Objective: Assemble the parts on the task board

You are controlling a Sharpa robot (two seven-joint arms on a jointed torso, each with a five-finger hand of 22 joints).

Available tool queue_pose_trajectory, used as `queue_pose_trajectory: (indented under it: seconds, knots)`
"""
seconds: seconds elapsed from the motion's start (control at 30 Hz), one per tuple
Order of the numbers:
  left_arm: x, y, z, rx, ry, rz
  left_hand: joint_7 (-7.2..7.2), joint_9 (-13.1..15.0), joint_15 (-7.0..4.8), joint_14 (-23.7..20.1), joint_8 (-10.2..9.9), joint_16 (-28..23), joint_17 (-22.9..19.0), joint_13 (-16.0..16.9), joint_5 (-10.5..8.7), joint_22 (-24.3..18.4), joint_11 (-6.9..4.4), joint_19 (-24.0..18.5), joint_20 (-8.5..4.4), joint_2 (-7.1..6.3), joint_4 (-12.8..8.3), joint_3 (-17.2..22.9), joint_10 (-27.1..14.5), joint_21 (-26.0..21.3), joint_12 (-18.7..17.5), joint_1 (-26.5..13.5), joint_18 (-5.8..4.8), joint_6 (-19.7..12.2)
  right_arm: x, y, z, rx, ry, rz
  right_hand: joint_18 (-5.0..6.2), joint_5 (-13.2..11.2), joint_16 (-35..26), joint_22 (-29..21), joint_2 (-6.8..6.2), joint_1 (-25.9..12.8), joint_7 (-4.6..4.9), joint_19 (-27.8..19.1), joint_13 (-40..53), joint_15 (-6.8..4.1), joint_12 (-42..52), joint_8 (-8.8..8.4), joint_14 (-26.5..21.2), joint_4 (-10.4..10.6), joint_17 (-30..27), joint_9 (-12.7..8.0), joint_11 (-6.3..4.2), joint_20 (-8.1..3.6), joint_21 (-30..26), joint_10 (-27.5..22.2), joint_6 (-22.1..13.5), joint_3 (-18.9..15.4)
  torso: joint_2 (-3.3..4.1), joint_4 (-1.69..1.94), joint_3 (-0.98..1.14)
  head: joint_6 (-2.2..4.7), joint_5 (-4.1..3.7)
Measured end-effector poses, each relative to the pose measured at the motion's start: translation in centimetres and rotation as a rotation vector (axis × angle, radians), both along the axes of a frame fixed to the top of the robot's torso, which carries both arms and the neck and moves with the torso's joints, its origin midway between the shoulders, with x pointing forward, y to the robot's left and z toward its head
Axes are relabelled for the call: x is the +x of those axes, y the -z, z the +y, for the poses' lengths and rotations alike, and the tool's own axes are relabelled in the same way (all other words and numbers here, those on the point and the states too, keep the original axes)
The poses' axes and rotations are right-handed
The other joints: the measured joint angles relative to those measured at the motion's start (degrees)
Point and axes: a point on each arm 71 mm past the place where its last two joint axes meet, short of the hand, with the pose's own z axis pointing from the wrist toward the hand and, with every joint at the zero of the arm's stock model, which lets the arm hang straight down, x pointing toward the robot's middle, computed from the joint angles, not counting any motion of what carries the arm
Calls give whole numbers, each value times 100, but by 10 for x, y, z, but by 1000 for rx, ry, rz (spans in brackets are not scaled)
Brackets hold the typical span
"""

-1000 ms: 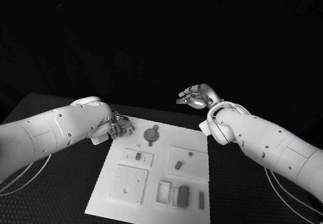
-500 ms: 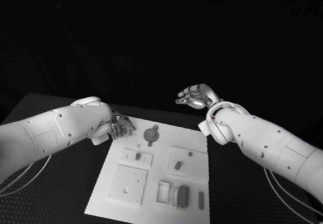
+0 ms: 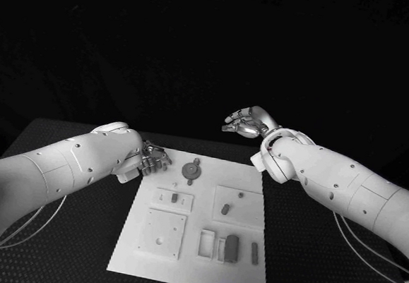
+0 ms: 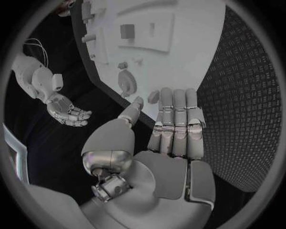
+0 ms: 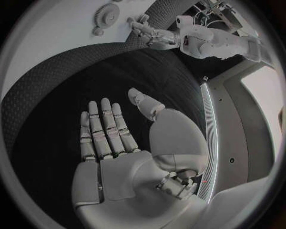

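The white task board [image 3: 198, 219] lies in the middle of the black table. A grey gear [image 3: 192, 171] sits at its far end, with small grey pegs [image 3: 225, 208] and bars [image 3: 232, 247] in the blocks nearer me. My left hand [image 3: 153, 159] hovers at the board's far left corner, beside the gear [image 4: 127, 81]; its fingers [image 4: 174, 119] are partly curled and hold nothing. My right hand [image 3: 246, 122] is raised beyond the board's far edge, palm [image 5: 128, 167] bare and fingers [image 5: 104, 126] spread, apart from every part.
A square white plate [image 3: 164, 233] and an upright white block [image 3: 206, 244] stand on the near half of the board. Black textured table [image 3: 320, 272] surrounds the board on both sides. Cables [image 3: 374, 254] hang under my right arm.
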Motion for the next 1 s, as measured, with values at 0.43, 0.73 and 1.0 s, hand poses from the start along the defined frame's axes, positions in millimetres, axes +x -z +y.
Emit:
queue_pose_trajectory:
  seconds: [0.43,0.73,1.0]
  knots:
    - [1,1,1,-1,-7,0,-26,7,-1,1,67,62,-26,-25,0,-1,0,1,22,100,-37,-58,0,13,22,155,3,130,0,0,1,0,-1,0,1,0,0,6,0,0,0,0,0,0,0,0,0,0,-1,-3,0,0,-23,0,0,0,2,-1,2,-5,-19]
    - [2,1,1,1,-12,-3,-97,70,-2,1,251,108,-74,-65,0,-1,-46,21,20,78,62,336,46,5,44,464,11,324,0,0,1,0,-1,0,2,0,0,11,0,0,0,0,0,0,0,0,0,0,4,-8,0,0,-23,0,0,0,2,-2,4,-8,-31]
    - [2,2,0,4,-10,-5,-112,96,-2,1,323,130,-96,-87,-10,-1,-52,42,20,92,-17,571,53,6,67,615,2,339,0,0,2,1,-2,0,2,0,0,17,0,0,0,0,0,0,0,0,0,0,4,-8,0,0,-23,0,0,0,2,-1,4,-11,-36]
